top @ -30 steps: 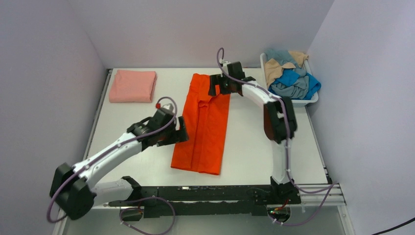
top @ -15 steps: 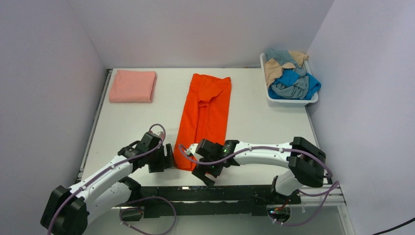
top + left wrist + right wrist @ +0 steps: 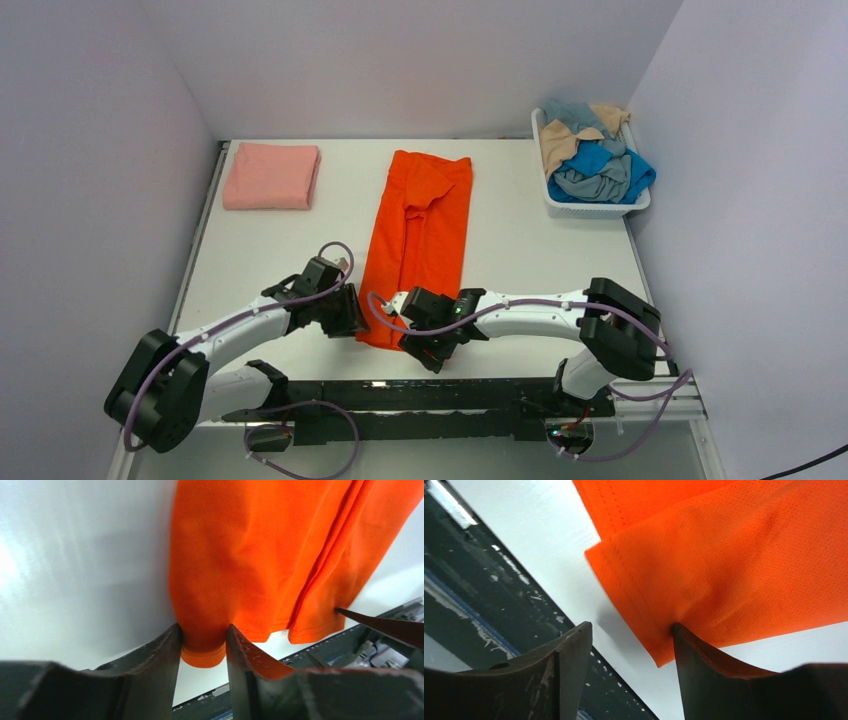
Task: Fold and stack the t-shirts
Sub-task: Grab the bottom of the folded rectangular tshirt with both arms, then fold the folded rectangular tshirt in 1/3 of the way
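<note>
From above, both my arms have swung in to the near hem of the orange shirt (image 3: 420, 230). It lies lengthwise mid-counter (image 3: 520, 270), its sides already folded in to make a narrow strip. My left gripper (image 3: 350, 318) is at its near left corner and my right gripper (image 3: 412, 340) at its near right corner. A folded pink shirt (image 3: 270, 176) rests at the far left, and loose shirts (image 3: 595, 165) fill the basket (image 3: 600, 210) at the far right. I judge that the fold from hem toward collar is about to begin.

Left wrist view: the left gripper (image 3: 202, 630) has narrowed onto the hem corner, and cloth bunches pinched between both fingers.

Right wrist view: the right gripper (image 3: 631, 627) is narrowing but its jaws remain apart. The stitched corner touches one finger only. The fabric looks thin and finely meshed.
</note>
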